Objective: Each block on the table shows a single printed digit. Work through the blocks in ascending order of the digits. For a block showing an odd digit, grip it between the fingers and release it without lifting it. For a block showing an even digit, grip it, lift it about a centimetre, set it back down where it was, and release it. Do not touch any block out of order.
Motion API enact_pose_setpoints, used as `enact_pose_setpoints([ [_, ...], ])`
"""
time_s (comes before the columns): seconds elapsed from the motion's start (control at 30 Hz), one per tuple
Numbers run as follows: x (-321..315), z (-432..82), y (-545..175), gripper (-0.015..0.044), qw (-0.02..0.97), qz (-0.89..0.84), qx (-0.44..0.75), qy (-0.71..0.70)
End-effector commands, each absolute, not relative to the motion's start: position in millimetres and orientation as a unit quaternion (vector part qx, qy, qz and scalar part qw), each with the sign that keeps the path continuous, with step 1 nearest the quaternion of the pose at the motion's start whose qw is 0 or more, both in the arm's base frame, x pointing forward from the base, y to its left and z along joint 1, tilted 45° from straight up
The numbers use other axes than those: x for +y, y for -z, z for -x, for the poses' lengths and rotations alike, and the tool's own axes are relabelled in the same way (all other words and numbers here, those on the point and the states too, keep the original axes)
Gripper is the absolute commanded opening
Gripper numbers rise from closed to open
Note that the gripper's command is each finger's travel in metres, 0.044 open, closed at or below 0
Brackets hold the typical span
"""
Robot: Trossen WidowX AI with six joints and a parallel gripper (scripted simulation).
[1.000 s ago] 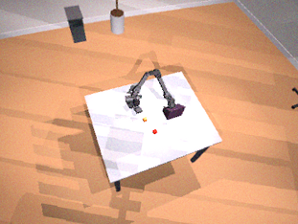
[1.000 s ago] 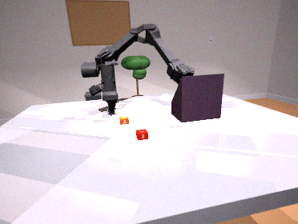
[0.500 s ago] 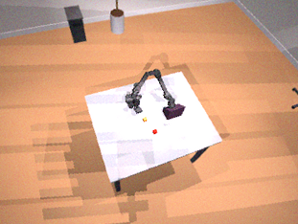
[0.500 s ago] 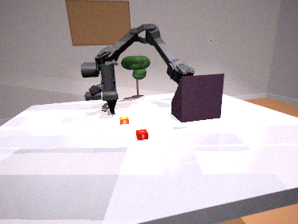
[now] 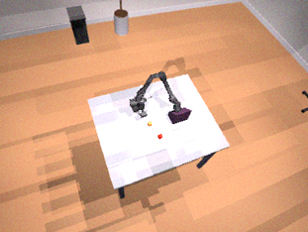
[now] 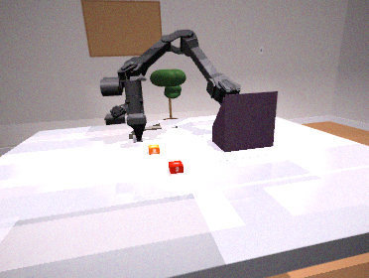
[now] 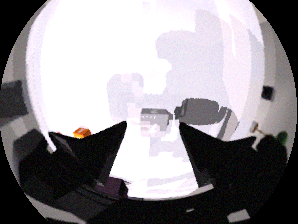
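My gripper point(image 5: 142, 115) point(image 6: 138, 139) point(image 7: 153, 124) is open and points down, low over the table. A small grey block point(image 7: 155, 114) shows in the wrist view between the two fingertips, with space on both sides; in the top and exterior views the fingers mostly hide it. Its digit is too blurred to read. An orange block point(image 5: 150, 123) point(image 6: 154, 149) point(image 7: 81, 132) sits on the table to one side of the gripper. A red block point(image 5: 160, 136) point(image 6: 176, 167) sits farther off, past the orange one. Both carry a pale digit that I cannot read surely.
A dark purple box point(image 5: 179, 115) point(image 6: 248, 121) stands on the white table point(image 5: 121, 163) point(image 6: 149, 233) beside the arm's base. The arm arches over the table from there. Dark shadows of the arm lie near the grey block in the wrist view.
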State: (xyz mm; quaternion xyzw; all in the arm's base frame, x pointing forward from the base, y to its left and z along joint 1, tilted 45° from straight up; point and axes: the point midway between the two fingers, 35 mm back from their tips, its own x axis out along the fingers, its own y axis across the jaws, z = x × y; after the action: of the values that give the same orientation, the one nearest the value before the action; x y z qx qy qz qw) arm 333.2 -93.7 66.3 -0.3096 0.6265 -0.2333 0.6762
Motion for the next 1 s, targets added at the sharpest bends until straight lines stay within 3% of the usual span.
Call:
enact_pose_setpoints([
  [0.0,-94.0,-333.4,-65.8,0.0400,0.675,0.312,0.627,0.233],
  [0.3,-68.4,-329.7,-90.9,0.0400,0.675,0.311,0.627,0.233],
  [0.67,-11.2,-321.4,-147.0,0.0120,0.675,0.310,0.628,0.231],
  [0.97,-10.0,-321.2,-145.8,0.0120,0.675,0.310,0.628,0.231],
])
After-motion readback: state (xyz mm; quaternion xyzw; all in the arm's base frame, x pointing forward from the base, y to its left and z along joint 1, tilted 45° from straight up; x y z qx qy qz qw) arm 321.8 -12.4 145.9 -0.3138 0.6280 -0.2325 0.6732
